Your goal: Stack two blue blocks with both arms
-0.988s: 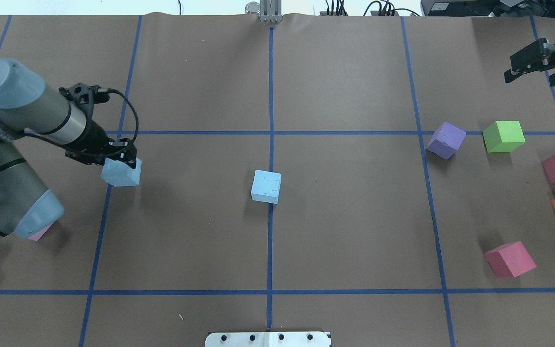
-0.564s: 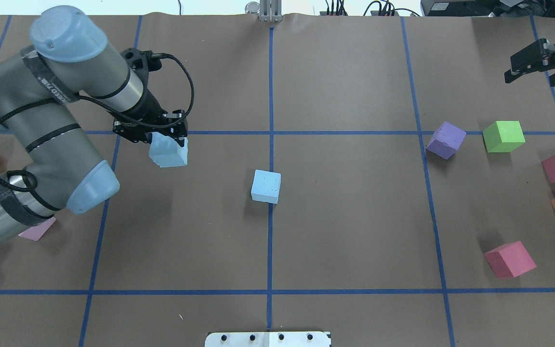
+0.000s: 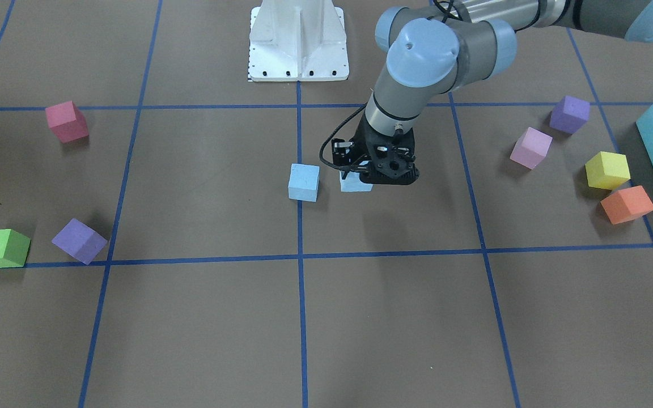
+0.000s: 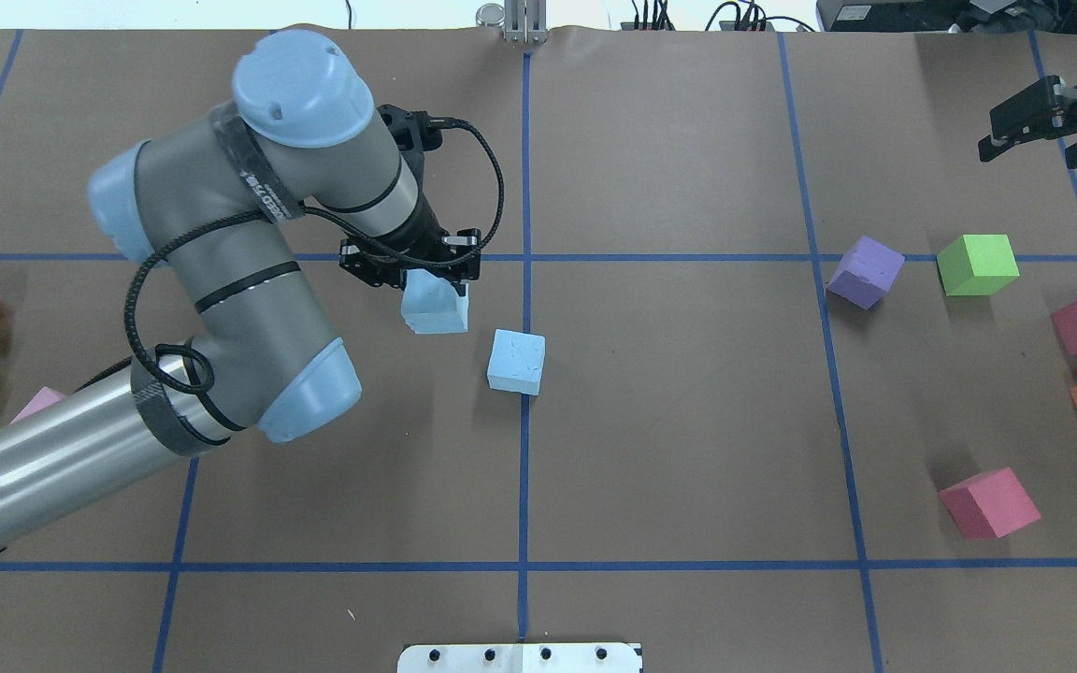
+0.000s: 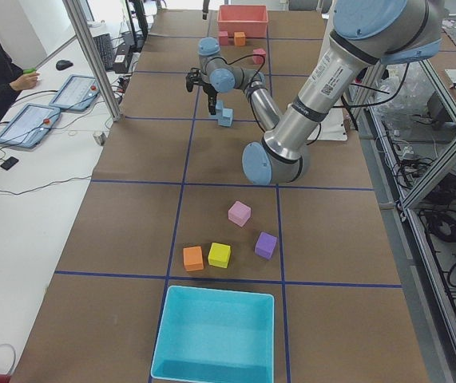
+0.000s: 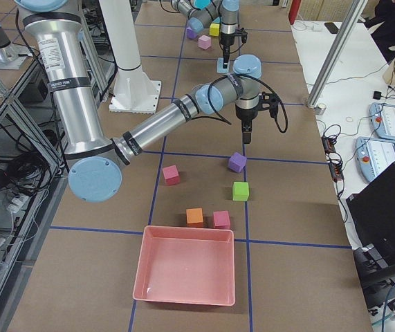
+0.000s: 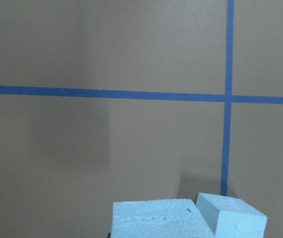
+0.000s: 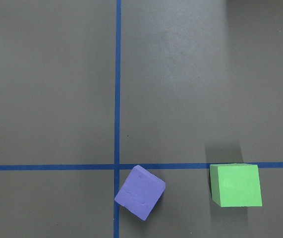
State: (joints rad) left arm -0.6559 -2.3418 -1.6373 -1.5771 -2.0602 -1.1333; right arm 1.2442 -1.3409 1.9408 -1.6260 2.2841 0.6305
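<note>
Near the middle of the brown paper-covered table (image 4: 688, 449), the left gripper (image 4: 428, 283) is pointing down and clamping a pale blue foam block (image 4: 436, 313) between its fingers, with the block hanging partly below the fingertips and appearing to ride clear of the surface. The second blue block (image 4: 516, 362) is sitting flat on the paper, right on the blue tape line (image 4: 525, 187) running down the centre of the table. The carried block is hovering just beside it, on the robot's left and a little farther from the base, so the two are lying close together but not touching, and neither is over the other. In the left wrist view both cubes are showing side by side along the bottom edge. Far off at the table's right edge, the right gripper (image 4: 1039, 140) is hanging with its fingers spread apart and nothing between them, well away from both blue blocks, with a purple cube (image 4: 865, 271) and a green cube (image 4: 977, 264) lying below it.
</note>
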